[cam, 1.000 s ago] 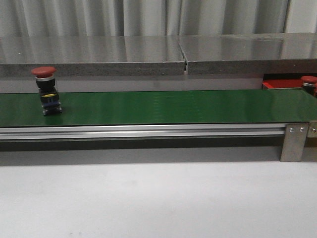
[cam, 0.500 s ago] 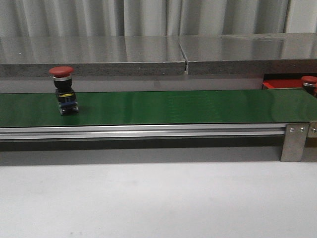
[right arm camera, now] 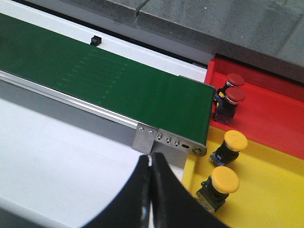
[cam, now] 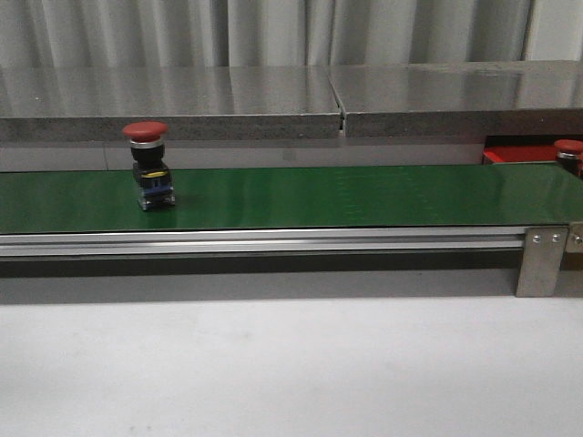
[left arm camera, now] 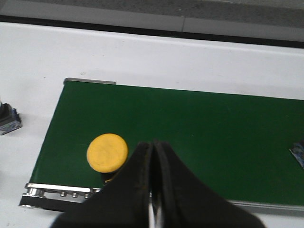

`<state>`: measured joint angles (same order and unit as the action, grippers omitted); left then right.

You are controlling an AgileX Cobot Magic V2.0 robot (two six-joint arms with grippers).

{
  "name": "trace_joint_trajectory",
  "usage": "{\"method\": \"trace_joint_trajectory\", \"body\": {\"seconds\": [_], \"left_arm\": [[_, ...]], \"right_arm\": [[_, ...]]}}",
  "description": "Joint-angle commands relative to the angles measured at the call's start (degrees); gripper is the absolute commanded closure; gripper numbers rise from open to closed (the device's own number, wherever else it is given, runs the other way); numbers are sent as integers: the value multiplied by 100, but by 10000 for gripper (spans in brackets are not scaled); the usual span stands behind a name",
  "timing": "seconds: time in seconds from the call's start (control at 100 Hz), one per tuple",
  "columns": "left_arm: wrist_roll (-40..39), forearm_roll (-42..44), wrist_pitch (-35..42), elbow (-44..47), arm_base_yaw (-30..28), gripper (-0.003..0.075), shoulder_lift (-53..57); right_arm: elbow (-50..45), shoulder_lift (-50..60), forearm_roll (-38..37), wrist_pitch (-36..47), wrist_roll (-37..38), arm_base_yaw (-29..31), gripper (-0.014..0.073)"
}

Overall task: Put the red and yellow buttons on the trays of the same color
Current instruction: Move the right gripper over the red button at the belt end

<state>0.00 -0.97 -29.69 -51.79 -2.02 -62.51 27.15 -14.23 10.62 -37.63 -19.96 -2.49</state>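
- A red button (cam: 148,166) stands upright on the green belt (cam: 364,195), toward its left part in the front view; no gripper is near it there
- A yellow button (left arm camera: 107,152) sits on the belt near its end, just beside the left gripper (left arm camera: 153,156), whose fingers are pressed together on nothing
- The right gripper (right arm camera: 151,167) hangs over the white desk (right arm camera: 57,152) in front of the belt's other end, its fingers also pressed together and empty
- The red tray (right arm camera: 266,109) already holds two red buttons (right arm camera: 230,97); the yellow tray (right arm camera: 266,190) next to it holds two yellow buttons (right arm camera: 223,183)
- Risk: with both grippers closed, neither is ready to grasp; a late opening could knock a tall button over on the belt
- Risk: the buttons in the trays crowd the belt end, so a new drop there may strike them
- Risk: the trays touch, so a sloppy release near the shared edge could land a button in the wrong colour
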Motion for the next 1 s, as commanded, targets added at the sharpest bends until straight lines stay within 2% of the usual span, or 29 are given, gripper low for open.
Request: {"method": "trace_joint_trajectory", "body": {"seconds": [0.0,0.2,0.36,0.81,0.99], "left_arm": [[0,-54,417,8,278,739,411],[0,-44,358,310,832,739,1052],[0,-54,41,476,1030,739,1535],[0,-333,-810,1464,1041,739,3129],[0,-335,-880,1637,1041,739,3574]], "right_arm": [[142,-61,-7,408,-51,-7,662],[142,-61,-7,414,-51,-7,662],[142,-61,-7,409,-51,-7,662],[158,-117,307,415,-51,-18,660],[449,-649,312,401,22,-427,660]]}}
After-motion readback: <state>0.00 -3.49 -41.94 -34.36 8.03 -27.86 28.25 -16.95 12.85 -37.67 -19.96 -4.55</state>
